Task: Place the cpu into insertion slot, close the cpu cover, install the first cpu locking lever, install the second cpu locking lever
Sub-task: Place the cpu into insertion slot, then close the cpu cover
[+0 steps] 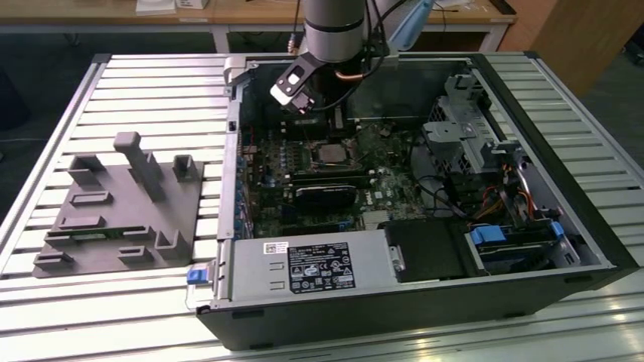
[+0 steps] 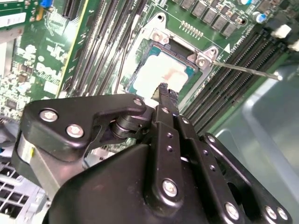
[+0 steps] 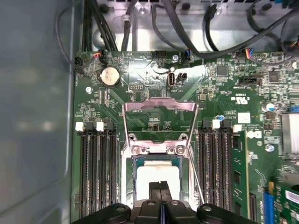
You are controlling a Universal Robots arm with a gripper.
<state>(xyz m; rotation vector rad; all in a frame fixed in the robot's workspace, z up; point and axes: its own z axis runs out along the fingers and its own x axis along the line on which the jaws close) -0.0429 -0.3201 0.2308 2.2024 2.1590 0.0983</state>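
Black two-finger hand (image 3: 160,187): fingertips pressed together with nothing between them, poised straight over the middle of the pale silvery-beige flat square cpu (image 3: 156,173). Cannot tell whether touching its face or just clear of it.

Cpu: lies flat and face up inside the small square silver-rimmed insertion slot (image 3: 130,179), directly under the fingertips. Edges squared with the rim and parallel to the long black memory slots (image 3: 96,172) on either side of the hand. Being square, has no longer axis.

Thin silvery metal cpu cover (image 3: 159,106) with cut-out centre: open, swung back off the slot. Hinged at the slot edge just beyond the fingertips and reaching away from the hand, green board visible through the cut-out. Cannot tell how steeply tilted.

Thin bare-metal locking lever (image 2: 243,70): stands free, sticking out from the slot's corner to one side of the hand, long axis slanting away over the memory slots.

In the exterior view: open black computer case (image 1: 403,317) lying on its side on the slatted metal surface (image 1: 151,90), holding the green motherboard (image 1: 267,173), with the hand down inside it. Grey moulded fixture block (image 1: 116,211) outside the case, well apart from the hand.
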